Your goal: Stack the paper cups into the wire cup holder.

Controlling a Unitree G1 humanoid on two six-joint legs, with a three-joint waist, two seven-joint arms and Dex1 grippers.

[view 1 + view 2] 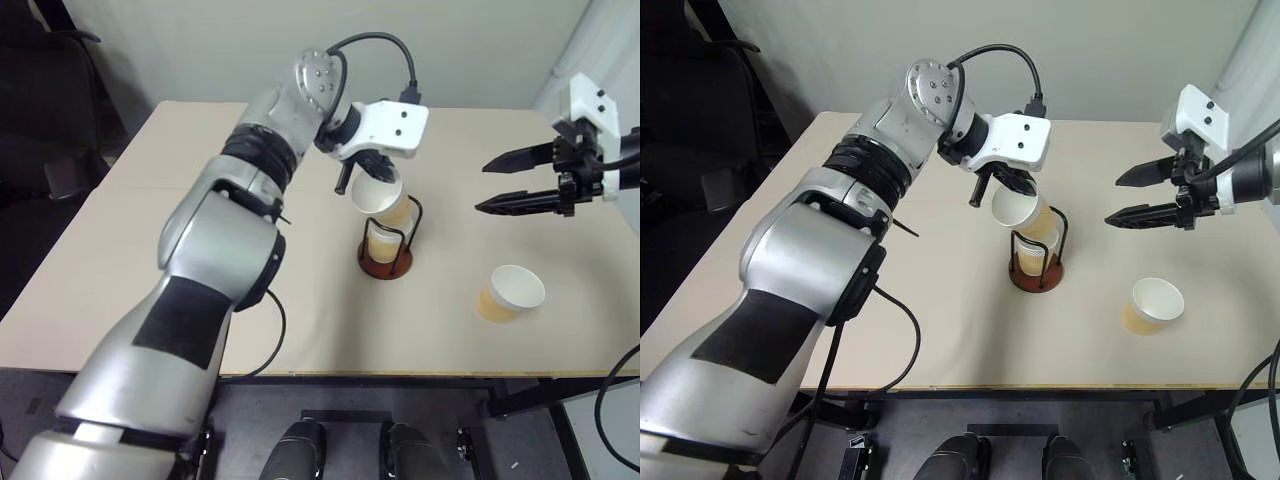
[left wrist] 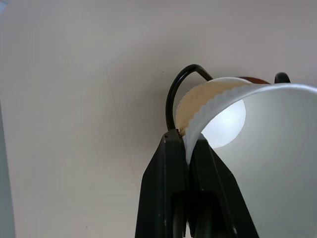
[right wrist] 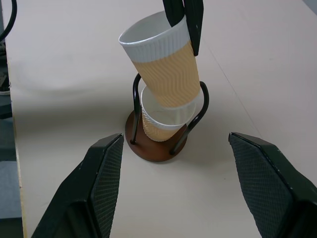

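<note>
Nearest: loose paper cup [image 1: 510, 292] stands upright on the table [image 1: 120, 250], below the right gripper [image 1: 513, 181], well apart from it. Right gripper's fingers [image 3: 101, 183] spread wide, holding nothing, aimed at the wire cup holder [image 3: 157, 130].

Mid-table: left gripper [image 2: 189, 148] clamped shut on the rim of a held cup [image 3: 161, 59], wall pinched between its fingers [image 1: 980, 190]. Held cup tilted, its bottom entering the seated cup [image 3: 163, 124] in the holder. Cup bottom hidden inside; contact cannot be told. Holder's far loop partly hidden behind the cups.
</note>
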